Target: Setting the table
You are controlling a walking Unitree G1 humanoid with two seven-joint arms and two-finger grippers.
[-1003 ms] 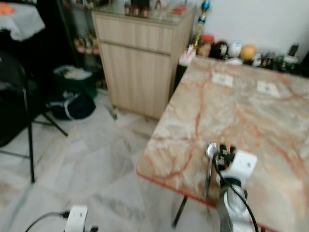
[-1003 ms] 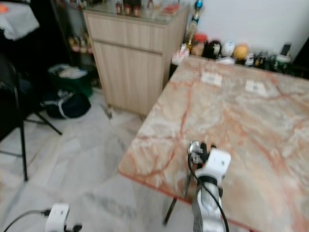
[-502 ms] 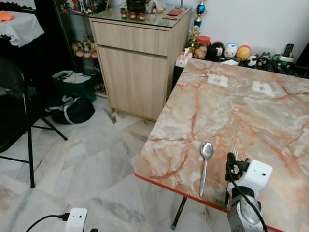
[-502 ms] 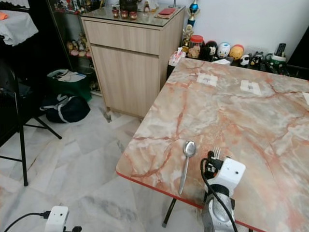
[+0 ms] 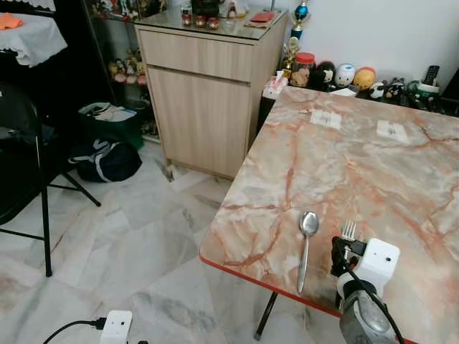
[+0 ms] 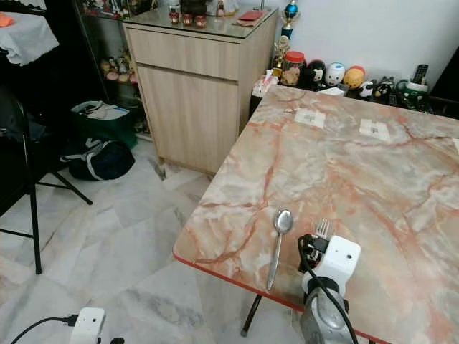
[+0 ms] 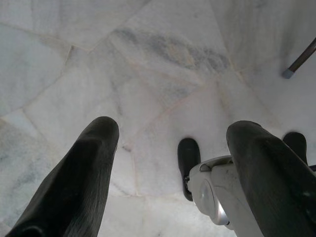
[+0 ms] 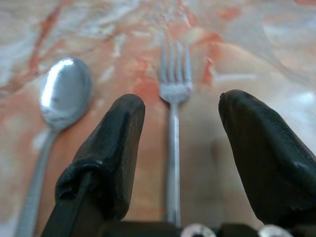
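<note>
A silver spoon and a silver fork lie side by side near the front edge of the pink marble table, bowl and tines pointing away from me. My right gripper hovers low over the fork's handle, open, one finger on each side of the fork and not touching it. The spoon lies just outside one finger. The gripper's black fingers hide most of the fork's handle in the eye views. My left gripper hangs open above the floor.
A wooden cabinet stands left of the table's far corner. Jars and figurines line the table's far edge, with two paper cards in front of them. A black bag and a folding chair occupy the floor at left.
A second ago the view was blurred and my right gripper was beside the spoon. It has since shifted right to the fork and drawn back a little, so more of the tines show.
</note>
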